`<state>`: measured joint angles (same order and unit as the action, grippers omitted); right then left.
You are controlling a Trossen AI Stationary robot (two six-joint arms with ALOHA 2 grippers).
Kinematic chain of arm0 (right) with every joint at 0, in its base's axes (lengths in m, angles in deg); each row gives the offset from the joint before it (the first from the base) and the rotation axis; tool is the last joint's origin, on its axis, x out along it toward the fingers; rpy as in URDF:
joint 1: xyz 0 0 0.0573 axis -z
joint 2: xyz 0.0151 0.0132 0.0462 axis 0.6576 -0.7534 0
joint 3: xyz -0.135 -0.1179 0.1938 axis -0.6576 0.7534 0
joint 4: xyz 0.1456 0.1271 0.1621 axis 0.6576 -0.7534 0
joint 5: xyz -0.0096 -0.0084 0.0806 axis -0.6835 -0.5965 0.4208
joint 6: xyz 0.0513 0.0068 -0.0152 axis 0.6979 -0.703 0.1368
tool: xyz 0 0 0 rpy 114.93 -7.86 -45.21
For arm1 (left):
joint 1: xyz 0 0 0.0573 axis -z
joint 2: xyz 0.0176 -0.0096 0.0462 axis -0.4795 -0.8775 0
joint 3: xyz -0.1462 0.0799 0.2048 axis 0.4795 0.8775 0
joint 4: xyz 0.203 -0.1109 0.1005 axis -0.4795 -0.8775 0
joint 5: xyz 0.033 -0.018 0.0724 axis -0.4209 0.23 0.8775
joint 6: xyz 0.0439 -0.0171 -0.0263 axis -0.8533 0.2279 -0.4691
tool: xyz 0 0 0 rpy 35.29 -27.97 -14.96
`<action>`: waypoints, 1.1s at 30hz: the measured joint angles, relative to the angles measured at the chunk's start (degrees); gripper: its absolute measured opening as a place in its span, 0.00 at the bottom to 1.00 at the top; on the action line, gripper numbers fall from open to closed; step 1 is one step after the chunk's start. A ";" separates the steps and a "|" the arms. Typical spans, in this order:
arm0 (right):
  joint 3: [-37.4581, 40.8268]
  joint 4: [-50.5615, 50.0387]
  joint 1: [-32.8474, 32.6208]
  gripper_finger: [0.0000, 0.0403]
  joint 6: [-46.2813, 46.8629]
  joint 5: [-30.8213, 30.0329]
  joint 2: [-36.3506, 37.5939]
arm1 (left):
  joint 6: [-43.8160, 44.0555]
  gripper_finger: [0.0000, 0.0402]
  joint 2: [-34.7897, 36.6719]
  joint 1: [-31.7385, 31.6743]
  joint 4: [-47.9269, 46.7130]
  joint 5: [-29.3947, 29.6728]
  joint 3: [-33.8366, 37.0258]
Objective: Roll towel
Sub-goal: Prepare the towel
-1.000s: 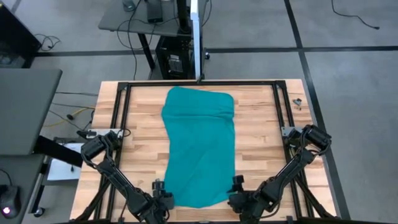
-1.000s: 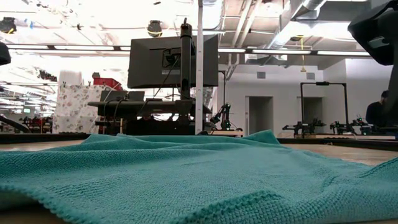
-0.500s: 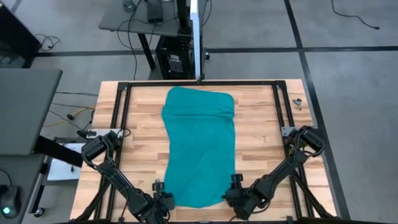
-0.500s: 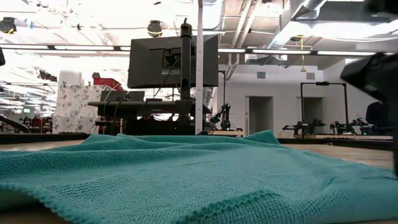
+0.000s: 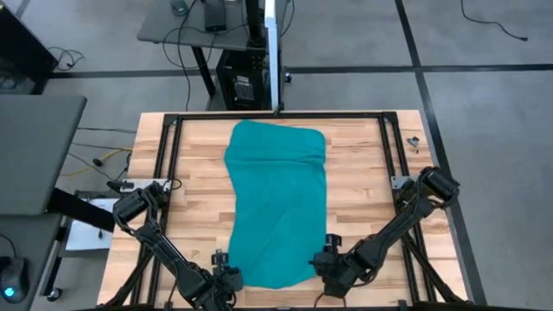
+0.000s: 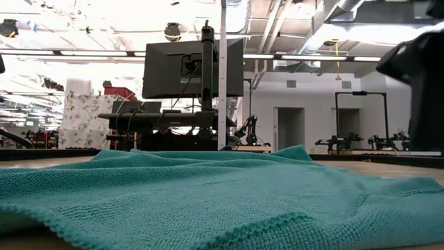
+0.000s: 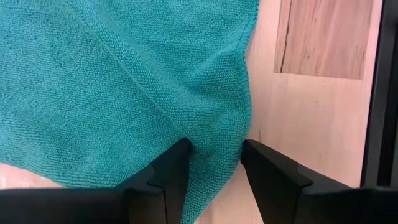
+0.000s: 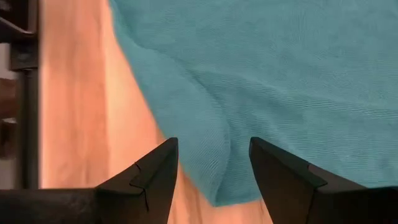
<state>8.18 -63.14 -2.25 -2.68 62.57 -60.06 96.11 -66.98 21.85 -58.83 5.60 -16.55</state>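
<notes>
1. High view shows the teal towel (image 5: pixel 276 207) lying flat and long on the wooden surface (image 5: pixel 363 173). One short end is near the far edge. The other short end is at the near edge, where both arms are.
2. A black frame (image 5: pixel 168 130) runs around the surface.
3. The left end effector (image 5: pixel 226 269) sits at the near left corner of the towel.
4. The right end effector (image 5: pixel 327 252) sits at the near right corner of the towel.
5. Left wrist view shows the left end effector (image 7: pixel 214 155) with its two dark fingers (image 7: pixel 171 171) apart. The towel's edge (image 7: pixel 155 81) bunches up between them. The cloth fills the gap, but I cannot tell if the fingers pinch it.
6. Right wrist view shows the right end effector (image 8: pixel 214 155) with its fingers (image 8: pixel 155 171) apart too. A soft fold at the towel's corner (image 8: pixel 261 74) lies between them. The fingers do not look tight on it.
7. Low view shows the towel (image 6: pixel 208 194) spread wide and a bit wrinkled, with its knitted edge close to the camera. A dark piece of an arm (image 6: pixel 420 76) shows at the right side.
8. Behind the surface stands a white pole (image 6: pixel 223 73) and a dark screen (image 6: pixel 180 68). The room beyond has more benches and bright lights on the ceiling.
9. The towel is not rolled yet.
</notes>
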 joint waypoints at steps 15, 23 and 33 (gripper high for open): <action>4.49 11.12 -0.01 0.36 7.74 3.16 -0.79 | -0.24 0.34 -0.02 -0.02 -0.13 -0.11 0.04; 4.49 12.98 0.04 0.16 8.16 4.96 -0.82 | -0.14 0.34 -0.02 0.17 -0.15 -0.02 0.04; 4.49 13.07 -0.87 0.01 9.32 8.45 -0.68 | 0.03 0.34 0.02 0.29 -0.19 -0.10 0.04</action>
<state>12.66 -50.07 -3.13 6.64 71.02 -60.75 96.14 -66.97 22.14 -59.02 5.50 -16.51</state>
